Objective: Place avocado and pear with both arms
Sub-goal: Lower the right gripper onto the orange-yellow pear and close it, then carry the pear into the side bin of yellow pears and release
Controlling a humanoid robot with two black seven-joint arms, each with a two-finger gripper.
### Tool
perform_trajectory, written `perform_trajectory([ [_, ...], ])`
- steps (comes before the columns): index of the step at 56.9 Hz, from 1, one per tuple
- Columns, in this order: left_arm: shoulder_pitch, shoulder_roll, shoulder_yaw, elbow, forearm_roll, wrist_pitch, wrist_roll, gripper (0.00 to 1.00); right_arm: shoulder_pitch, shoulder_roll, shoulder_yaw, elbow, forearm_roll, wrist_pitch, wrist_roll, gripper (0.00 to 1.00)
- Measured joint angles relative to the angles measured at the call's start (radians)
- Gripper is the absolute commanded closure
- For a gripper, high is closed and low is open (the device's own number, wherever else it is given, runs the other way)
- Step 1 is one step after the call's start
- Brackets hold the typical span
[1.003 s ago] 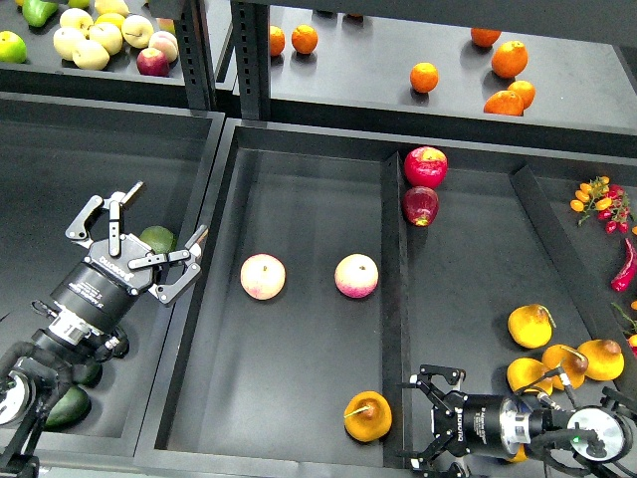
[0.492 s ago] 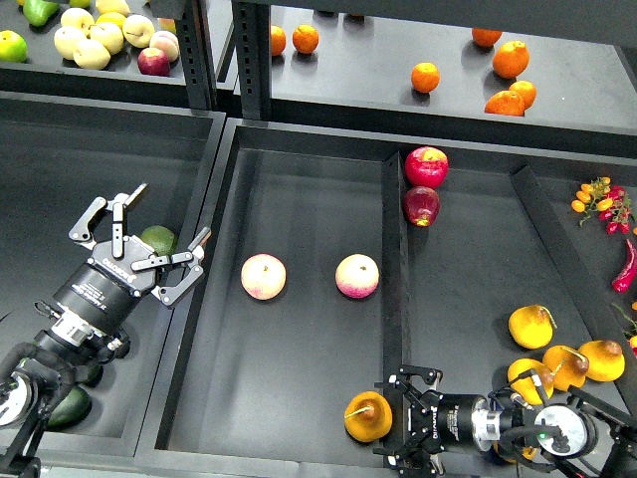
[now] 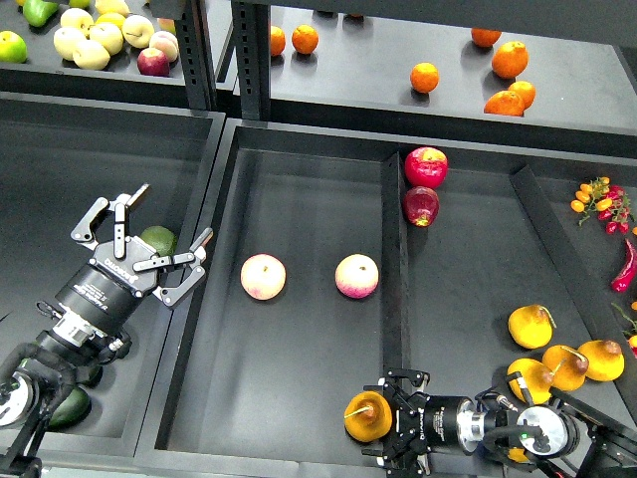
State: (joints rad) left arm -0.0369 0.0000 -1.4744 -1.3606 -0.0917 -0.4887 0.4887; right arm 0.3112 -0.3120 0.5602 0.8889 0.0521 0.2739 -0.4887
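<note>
Jaws on my left gripper (image 3: 149, 239) spread wide, held above avocado (image 3: 158, 238) in left bin, not closed on it. Right gripper (image 3: 390, 430) jaws open, tips against pear (image 3: 367, 416) at front of centre bin (image 3: 299, 179), by divider (image 3: 392, 269). Two pink-yellow apples (image 3: 263, 276) mid-bin, well apart from pear; bare floor between.

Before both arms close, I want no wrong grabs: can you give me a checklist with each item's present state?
1. Left gripper open: ok, fingers spread.
2. Left gripper at the avocado: not yet, still above it, fruit partly hidden behind the fingers.
3. Right gripper at the pear: ok, right beside it.
4. Right gripper open: ok, jaws spread.
5. Pear apart from the pink-yellow apples: ok.
6. Either fruit already gripped: no.
</note>
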Motion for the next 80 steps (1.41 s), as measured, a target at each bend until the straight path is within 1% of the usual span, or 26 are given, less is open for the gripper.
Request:
perform_trajectory([
  [8, 0.000, 0.000, 0.000, 0.000, 0.000, 0.000, 0.000, 0.01, 0.002, 0.027, 0.019, -0.028, -0.005, -0.002, 0.001, 0.29],
  [12, 0.001, 0.000, -0.001, -0.001, 0.000, 0.000, 0.000, 0.01, 0.001, 0.040, 0.035, -0.042, -0.009, -0.004, 0.000, 0.40],
  [15, 0.002, 0.000, -0.001, -0.001, 0.000, 0.000, 0.000, 0.01, 0.001, 0.049, 0.051, -0.048, -0.011, -0.003, 0.000, 0.45],
  [22, 0.003, 0.000, 0.000, -0.002, 0.000, 0.000, 0.000, 0.01, 0.000, 0.058, 0.077, -0.060, -0.019, -0.002, 0.000, 0.53],
  [26, 0.004, 0.000, 0.000, -0.002, 0.000, 0.000, 0.000, 0.01, -0.002, 0.060, 0.086, -0.065, -0.022, -0.002, 0.000, 0.55],
  [30, 0.005, 0.000, 0.000, -0.003, 0.000, 0.000, 0.000, 0.01, -0.003, 0.062, 0.089, -0.066, -0.023, -0.002, 0.000, 0.60],
  [35, 0.006, 0.000, 0.000, -0.003, 0.000, 0.000, 0.000, 0.01, -0.004, 0.062, 0.090, -0.066, -0.023, -0.002, 0.000, 0.64],
  [42, 0.006, 0.000, 0.000, -0.003, 0.001, 0.000, 0.000, 0.01, -0.004, 0.063, 0.091, -0.064, -0.023, -0.006, 0.000, 0.66],
  [47, 0.006, 0.000, 0.000, -0.003, 0.001, 0.000, 0.000, 0.01, -0.006, 0.064, 0.110, -0.053, -0.023, -0.009, 0.000, 0.70],
  [66, 0.006, 0.000, 0.000, -0.004, 0.001, 0.000, 0.000, 0.01, -0.006, 0.055, 0.193, 0.032, 0.005, -0.017, 0.000, 0.70],
  [73, 0.006, 0.000, 0.000, -0.004, 0.001, 0.000, 0.000, 0.01, -0.007, 0.020, 0.240, 0.097, 0.029, -0.029, 0.000, 0.70],
  [80, 0.006, 0.000, 0.003, -0.003, 0.001, 0.000, 0.000, 0.01, -0.012, -0.055, 0.277, 0.152, 0.059, -0.041, 0.000, 0.70],
])
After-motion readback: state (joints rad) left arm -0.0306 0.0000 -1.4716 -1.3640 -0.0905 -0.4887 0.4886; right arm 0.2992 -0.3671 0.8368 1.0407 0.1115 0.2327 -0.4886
